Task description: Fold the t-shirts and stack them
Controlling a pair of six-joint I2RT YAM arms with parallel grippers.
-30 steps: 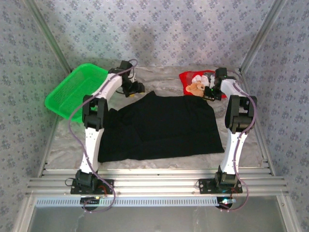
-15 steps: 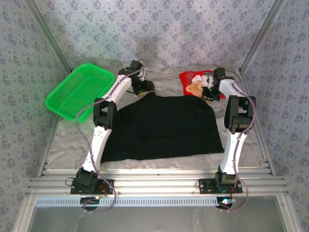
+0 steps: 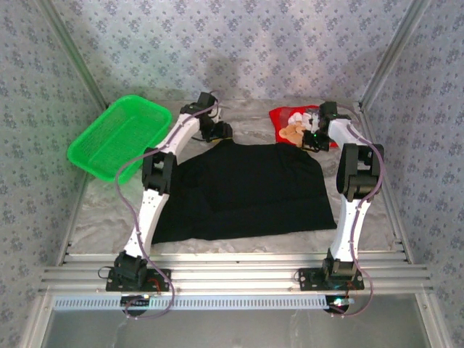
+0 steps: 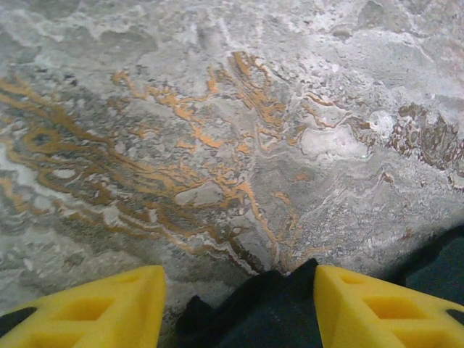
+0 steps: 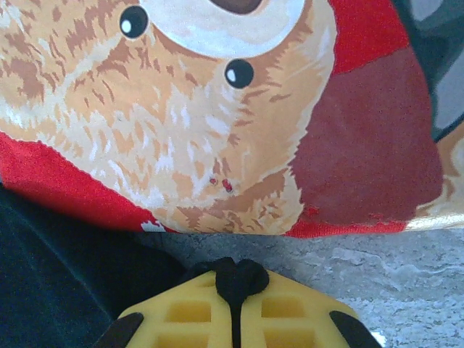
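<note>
While the green plastic mesh basket (image 3: 116, 138) sits far left, we see the left gripper (image 4: 239, 286) with fingers wide around the far edge of the big black cloth t-shirt (image 3: 246, 188), spread flat in the middle. Touching its far right corner lies the small folded red teddy-bear t-shirt (image 3: 293, 127), and the right gripper (image 5: 232, 290) pinches that black corner tight.

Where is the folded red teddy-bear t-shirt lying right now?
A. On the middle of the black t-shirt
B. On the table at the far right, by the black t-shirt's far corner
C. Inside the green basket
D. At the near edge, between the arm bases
B: the top view shows the red teddy-bear t-shirt flat on the table at the far right, just beyond the far right corner of the black t-shirt.
</note>
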